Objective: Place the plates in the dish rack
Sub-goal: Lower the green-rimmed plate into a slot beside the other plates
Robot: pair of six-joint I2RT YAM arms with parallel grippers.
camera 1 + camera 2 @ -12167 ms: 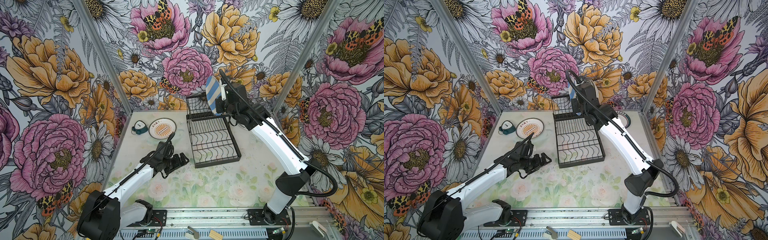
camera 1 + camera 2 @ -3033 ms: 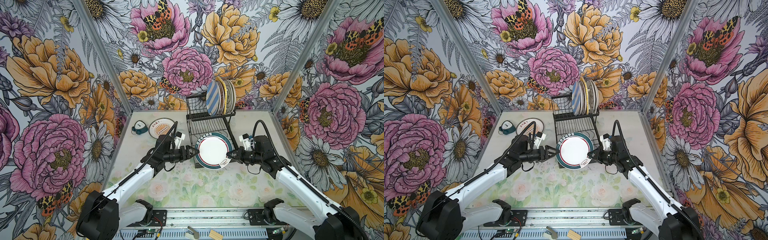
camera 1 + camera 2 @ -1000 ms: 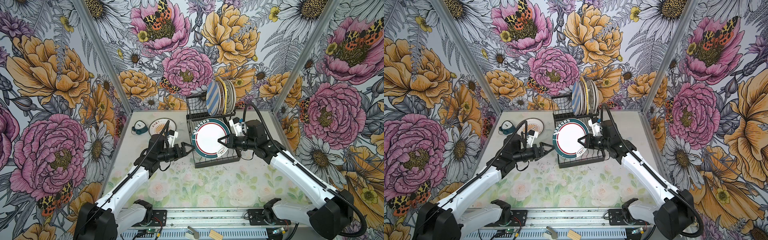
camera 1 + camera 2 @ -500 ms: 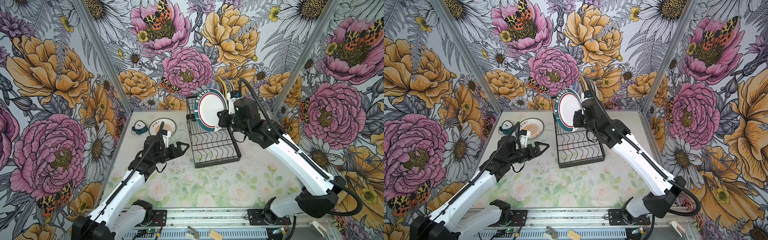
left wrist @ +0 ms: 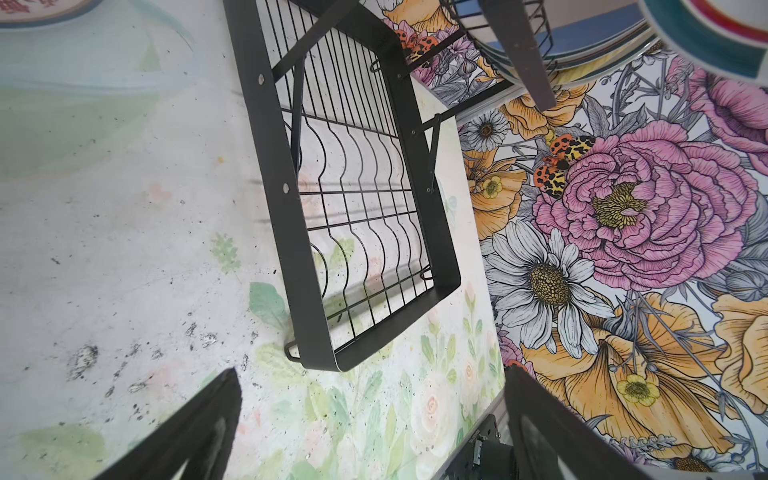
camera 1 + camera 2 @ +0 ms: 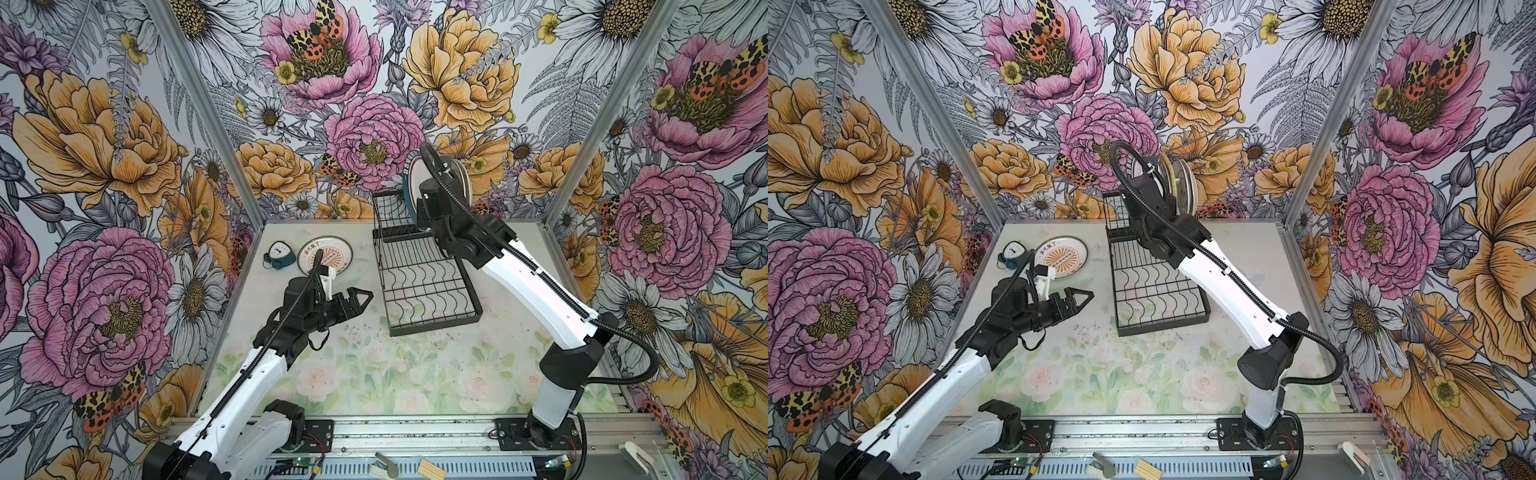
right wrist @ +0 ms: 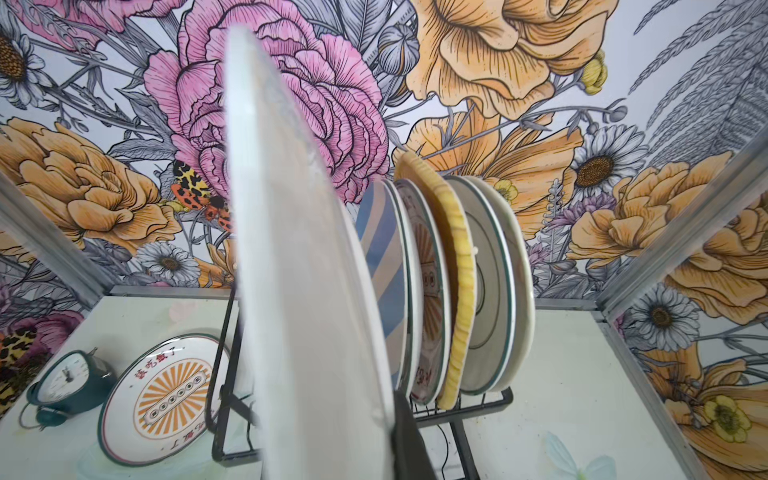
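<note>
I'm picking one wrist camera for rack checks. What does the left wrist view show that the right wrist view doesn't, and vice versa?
Only the left wrist view: the dish rack's lower tray, no plate in its wavy slots, and the open left pincer. Only the right wrist view: the teal alarm clock and the sunburst plate's whole printed face. Both: the rack, the loaded plates standing on its upper shelf, an edge of the sunburst plate, and the ring-rimmed plate held on edge beside them.

- Dish rack [image 6: 436, 325]: black wire.
- Held plate [image 5: 702, 39]: white, teal and red rings.
- Flat plate [image 6: 325, 256]: white, orange sunburst, red characters.
- Striped plate [image 7: 384, 266]: blue, beige.
- Woven plate [image 7: 467, 291]: yellow.
- Alarm clock [image 6: 276, 253]: teal.
</note>
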